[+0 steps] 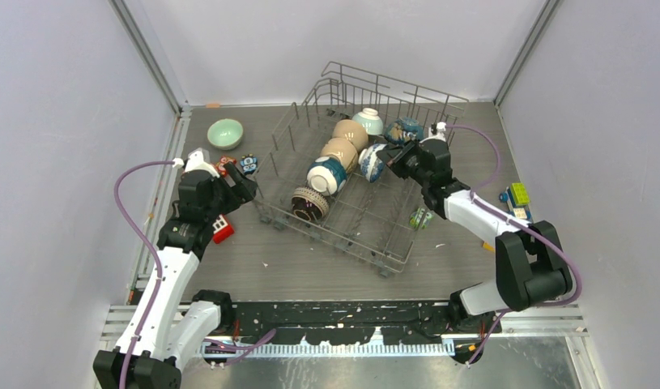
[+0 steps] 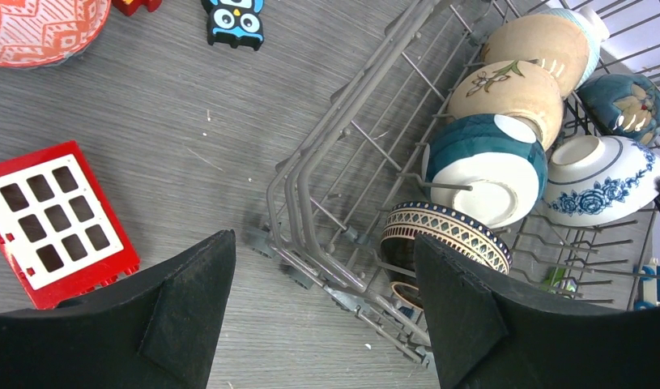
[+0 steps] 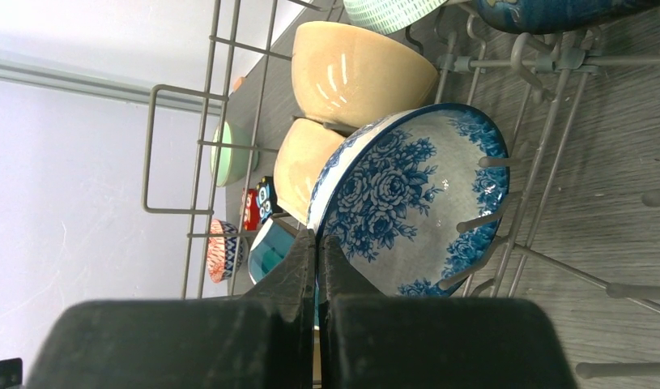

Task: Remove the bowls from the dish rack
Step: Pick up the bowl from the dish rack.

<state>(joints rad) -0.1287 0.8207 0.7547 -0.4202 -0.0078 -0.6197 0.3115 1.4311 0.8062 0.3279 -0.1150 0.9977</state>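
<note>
Blue-white bowl (image 3: pixel 391 203) clamped by right gripper (image 3: pixel 317 239) in dish rack (image 3: pixel 148 150) | left gripper (image 2: pixel 325 239) released | next: lift off tines (image 3: pixel 480 219)

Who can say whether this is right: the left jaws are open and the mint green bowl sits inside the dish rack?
The mint green bowl sits on the table, outside the dish rack, as the top external view shows; the left jaws are open.

Bright, even overhead light is filling all 3 views, leaving soft shadows on the surface (image 1: pixel 326 267). Glare is streaking the tan bowl (image 3: pixel 359 73); the blue-white bowl (image 3: pixel 407 194) is showing sharp.
</note>
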